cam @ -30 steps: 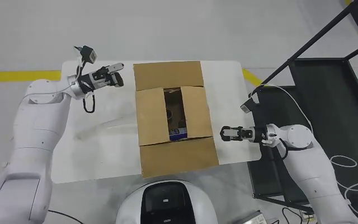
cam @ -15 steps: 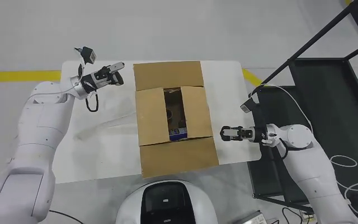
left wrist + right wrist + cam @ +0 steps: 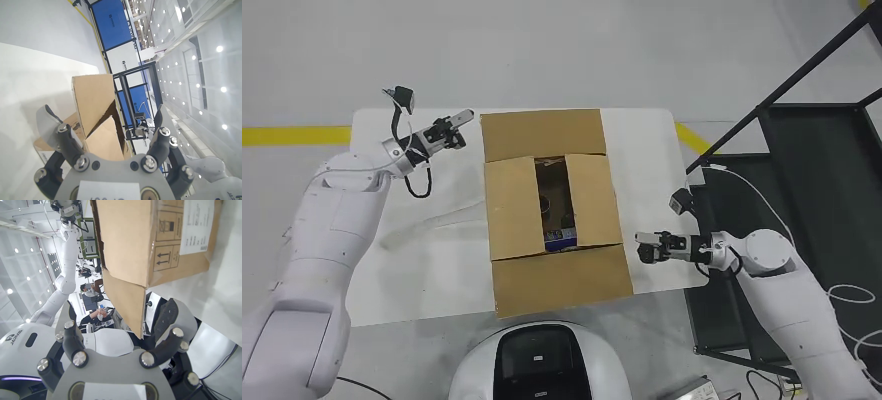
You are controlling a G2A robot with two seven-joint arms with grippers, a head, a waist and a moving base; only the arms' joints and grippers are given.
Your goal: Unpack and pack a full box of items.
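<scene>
Cardboard box (image 3: pixel 552 210) sits mid-table, running from the far edge of the table (image 3: pixel 422 270) approx. to its near edge. Far flap (image 3: pixel 542 134) and near flap (image 3: pixel 560 280) lie folded outward. Left side flap (image 3: pixel 510 205) and right side flap (image 3: pixel 594 200) lean in over the opening, leaving a narrow slot btw them. Thru the slot: packed items (image 3: pixel 559 238), incl. sth w/ a blue label at the near end; the rest is too dark to tell.

L gripper (image 3: pixel 464 120) hangs over the table's far-left part, just beside the far flap's left edge, fingers spread wide. A wide bare strip of table lies left of the box.

R gripper (image 3: pixel 644 247) sits near the table's near-right corner, just beside the near flap's right edge, fingers apart. In the R wrist view that flap's corner lines up w/ the gap; touching or not, can't tell. The strip right of the box is narrower. Black rack (image 3: pixel 802 190) stands just beside the table's right edge, close to the R arm.
</scene>
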